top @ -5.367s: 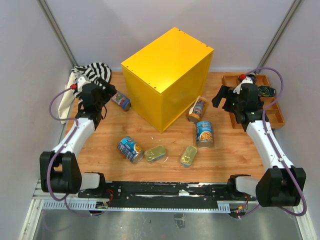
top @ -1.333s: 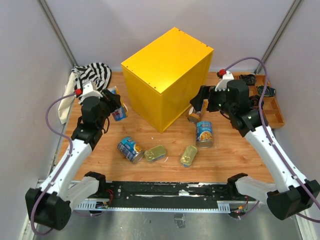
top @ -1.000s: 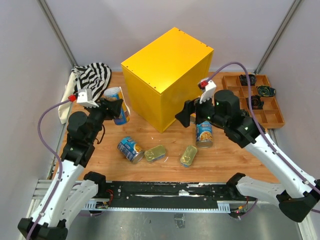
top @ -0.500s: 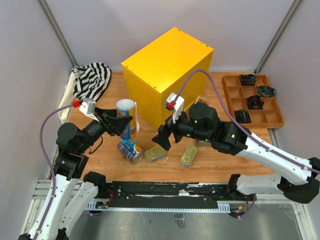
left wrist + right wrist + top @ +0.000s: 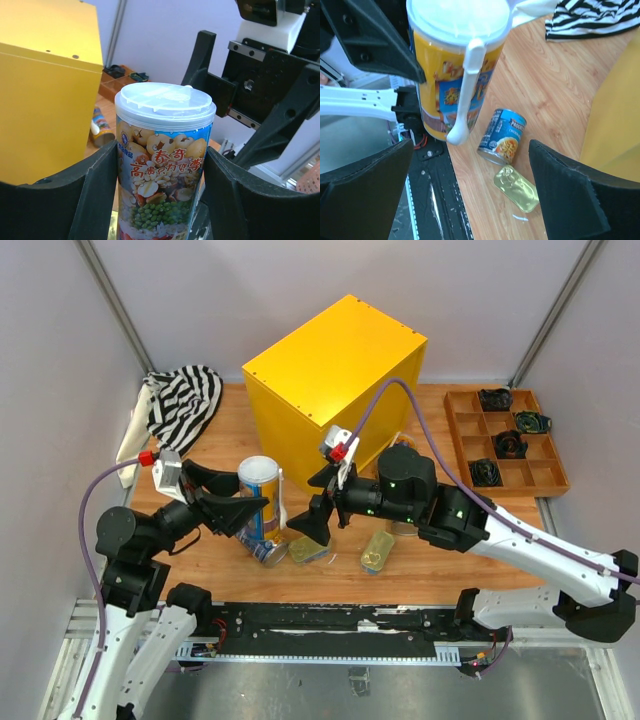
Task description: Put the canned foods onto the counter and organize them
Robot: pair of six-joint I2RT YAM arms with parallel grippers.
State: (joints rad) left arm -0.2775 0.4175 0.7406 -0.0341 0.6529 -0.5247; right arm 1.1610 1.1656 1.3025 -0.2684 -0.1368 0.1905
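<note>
The left gripper (image 5: pixel 161 155) is clamping a tall white-lidded can (image 5: pixel 165 125) upright above the table (image 5: pixel 440 562), near the yellow box (image 5: pixel 335 390). The right gripper (image 5: pixel 470 165) is facing it with jaws spread wide, empty; a blue-labelled can (image 5: pixel 501 136) is lying on its side below.

Robot lab test cell: plain grey panel walls (image 5: pixel 50 360), wood tabletop (image 5: pixel 445 415), metal mounting rail (image 5: pixel 330 622) along the near edge.

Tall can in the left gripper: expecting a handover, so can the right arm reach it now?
Probably yes: the right gripper is open, facing the tall can, nothing between them; the left gripper clamps only its sides.
</note>
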